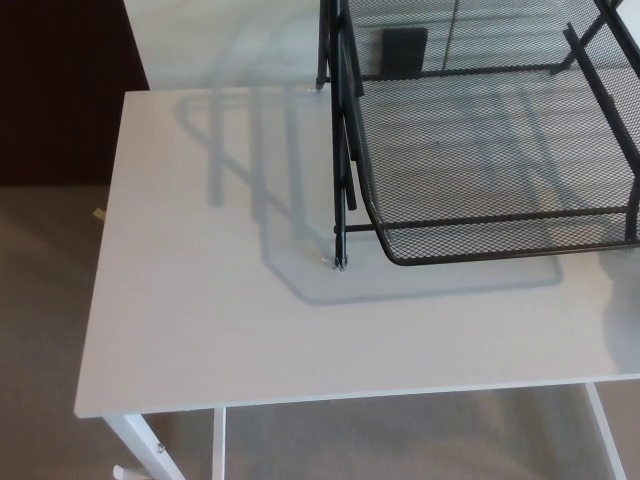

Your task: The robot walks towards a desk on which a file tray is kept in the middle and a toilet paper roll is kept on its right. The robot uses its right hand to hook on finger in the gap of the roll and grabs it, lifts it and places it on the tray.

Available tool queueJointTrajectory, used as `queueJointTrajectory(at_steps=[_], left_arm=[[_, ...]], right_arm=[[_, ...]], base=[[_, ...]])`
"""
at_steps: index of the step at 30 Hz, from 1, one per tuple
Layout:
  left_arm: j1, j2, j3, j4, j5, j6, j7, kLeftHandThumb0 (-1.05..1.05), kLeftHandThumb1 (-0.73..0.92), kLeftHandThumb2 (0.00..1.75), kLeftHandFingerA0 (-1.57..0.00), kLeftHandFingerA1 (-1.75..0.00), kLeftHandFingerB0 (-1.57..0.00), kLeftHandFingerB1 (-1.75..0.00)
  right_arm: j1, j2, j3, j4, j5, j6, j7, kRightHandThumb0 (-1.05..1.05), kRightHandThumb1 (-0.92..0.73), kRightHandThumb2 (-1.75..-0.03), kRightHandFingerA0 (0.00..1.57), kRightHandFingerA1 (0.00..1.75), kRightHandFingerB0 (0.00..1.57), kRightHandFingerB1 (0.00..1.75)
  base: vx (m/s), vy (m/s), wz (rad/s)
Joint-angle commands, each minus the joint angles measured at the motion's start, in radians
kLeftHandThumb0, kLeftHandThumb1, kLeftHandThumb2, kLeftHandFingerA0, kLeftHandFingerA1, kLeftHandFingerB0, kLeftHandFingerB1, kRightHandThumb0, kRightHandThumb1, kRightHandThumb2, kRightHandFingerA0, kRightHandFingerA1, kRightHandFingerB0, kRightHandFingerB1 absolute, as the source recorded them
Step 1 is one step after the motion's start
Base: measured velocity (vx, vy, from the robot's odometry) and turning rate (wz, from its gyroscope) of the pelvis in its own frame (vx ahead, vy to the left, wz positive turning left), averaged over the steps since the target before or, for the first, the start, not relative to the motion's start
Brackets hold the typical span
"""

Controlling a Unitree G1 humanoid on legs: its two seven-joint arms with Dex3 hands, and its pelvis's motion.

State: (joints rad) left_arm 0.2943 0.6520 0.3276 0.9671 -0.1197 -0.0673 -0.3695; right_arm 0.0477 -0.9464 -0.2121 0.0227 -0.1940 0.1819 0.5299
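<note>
A black wire-mesh file tray with stacked tiers stands on the white desk, filling the upper right of the head view. Its lowest tier juts toward me and its mesh floor holds nothing. No toilet paper roll shows in this view. Neither of my hands shows either.
The desk's left edge and front edge border beige carpet. White desk legs show below the front edge. A dark wall or panel stands at the far left. The tray's shadow falls across the desk surface.
</note>
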Motion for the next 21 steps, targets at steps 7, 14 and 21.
queueJointTrajectory(at_steps=[7, 14, 21], left_arm=[[-0.004, 0.024, -0.006, 0.012, 0.016, -0.029, 0.005, -0.69, 0.85, 1.08, -0.25, -0.54, -0.12, -0.46], [0.011, 0.024, -0.003, -0.002, 0.01, -0.035, -0.007, -0.69, 0.85, 1.08, -0.23, -0.53, -0.13, -0.46], [0.031, 0.018, 0.008, -0.057, 0.001, 0.011, -0.001, -0.7, 0.85, 1.07, -0.22, -0.52, -0.12, -0.46]], right_arm=[[-0.05, -0.003, 0.009, 0.017, 0.011, 0.025, 0.037, -0.27, -0.43, -0.89, 0.54, 0.67, 0.02, 0.44], [-0.108, -0.006, 0.074, 0.047, -0.016, 0.024, 0.037, -0.36, -0.6, -0.58, 0.65, 0.5, 0.15, 0.27], [-0.169, -0.008, 0.15, 0.14, -0.036, -0.008, 0.04, -0.36, -0.59, -0.58, 0.62, 0.53, 0.18, 0.28]], base=[[0.0, 0.0, 0.0], [0.0, 0.0, 0.0], [0.0, 0.0, 0.0]])
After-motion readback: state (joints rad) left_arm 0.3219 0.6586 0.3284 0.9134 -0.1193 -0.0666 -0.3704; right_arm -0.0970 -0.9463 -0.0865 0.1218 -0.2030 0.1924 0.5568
